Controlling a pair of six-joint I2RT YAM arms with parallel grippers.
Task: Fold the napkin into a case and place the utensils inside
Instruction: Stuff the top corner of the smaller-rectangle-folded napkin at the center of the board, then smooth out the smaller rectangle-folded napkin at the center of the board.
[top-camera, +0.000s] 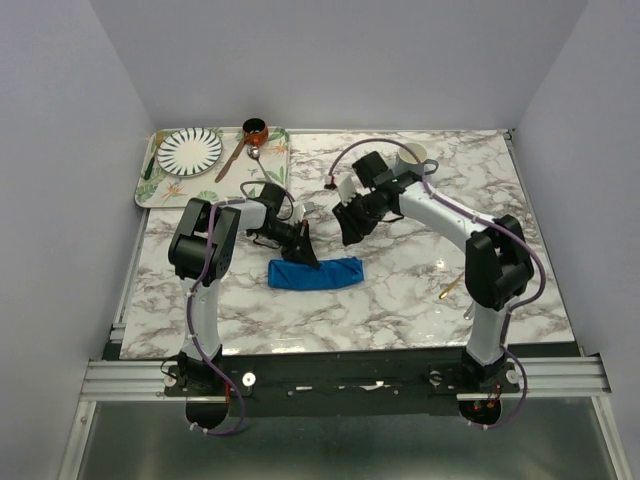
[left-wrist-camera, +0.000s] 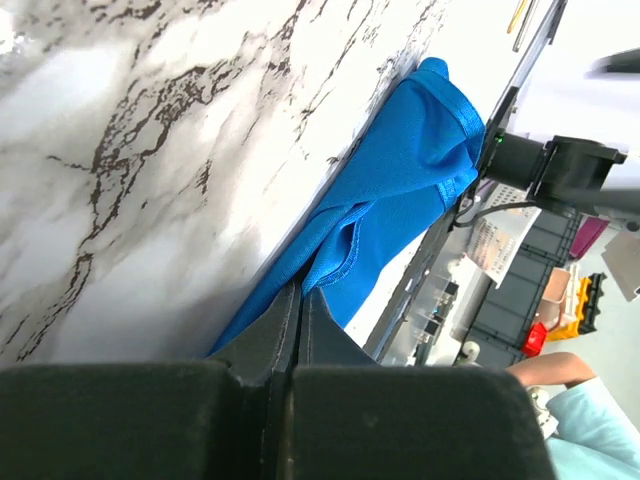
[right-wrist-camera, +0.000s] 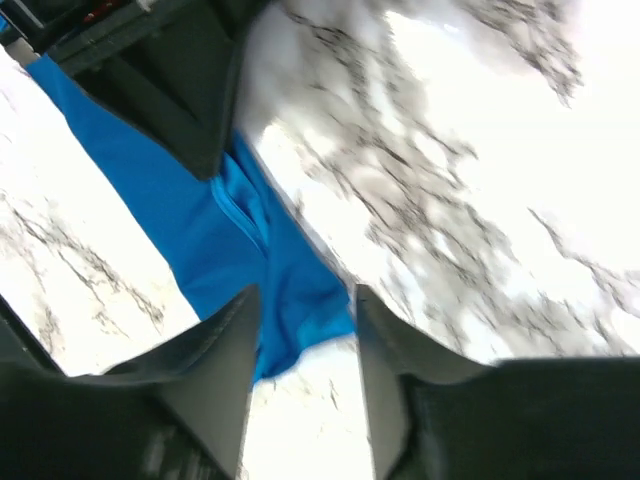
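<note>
The blue napkin (top-camera: 318, 273) lies folded into a long narrow strip in the middle of the table. My left gripper (top-camera: 306, 256) is down at the strip's middle, its jaws shut on an edge of the napkin (left-wrist-camera: 400, 190), with the fingertips (left-wrist-camera: 283, 322) pressed together. My right gripper (top-camera: 352, 226) hangs just above and behind the strip's right end. It is open, and the napkin (right-wrist-camera: 230, 230) shows below the gap between its fingers (right-wrist-camera: 238, 330). A gold utensil (top-camera: 448, 291) lies by the right arm, and two slim utensils (left-wrist-camera: 520, 14) show at the left wrist view's top edge.
A patterned tray (top-camera: 150, 190) at the back left holds a striped plate (top-camera: 189, 149), a brown-handled spoon (top-camera: 233, 157) and a brown cup (top-camera: 255, 129). A white cup (top-camera: 414, 154) stands at the back behind the right arm. The left gripper's black body (right-wrist-camera: 190, 110) fills the right wrist view's upper left.
</note>
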